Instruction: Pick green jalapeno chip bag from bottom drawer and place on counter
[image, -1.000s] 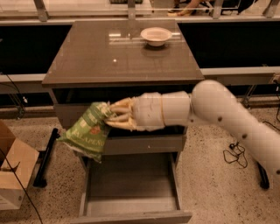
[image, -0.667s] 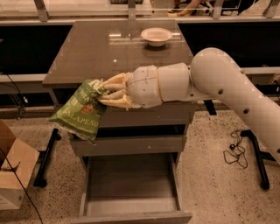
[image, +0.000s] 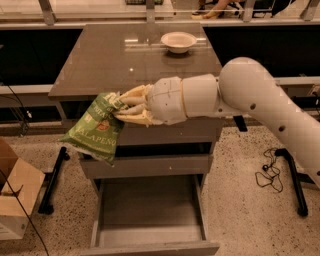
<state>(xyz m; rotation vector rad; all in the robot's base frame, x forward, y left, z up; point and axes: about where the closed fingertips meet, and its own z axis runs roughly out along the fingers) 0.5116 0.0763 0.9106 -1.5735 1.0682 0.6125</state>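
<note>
The green jalapeno chip bag (image: 96, 128) hangs from my gripper (image: 121, 106), which is shut on its top edge. The bag is at the height of the counter's front edge, left of the cabinet's middle, in front of the upper drawer panels. The counter (image: 110, 60) is a glossy grey-brown slab behind the gripper. The bottom drawer (image: 150, 212) stands pulled out below, its pale floor bare. My white arm reaches in from the right.
A white bowl (image: 178, 41) sits at the back right of the counter. A cardboard box (image: 15, 200) stands on the floor at left. A cable (image: 270, 172) lies on the floor at right. A pale ledge with metal posts (image: 100, 22) runs behind.
My gripper has lifted the bag from in front of the drawers up to the counter's front edge. The arm has risen with it.
</note>
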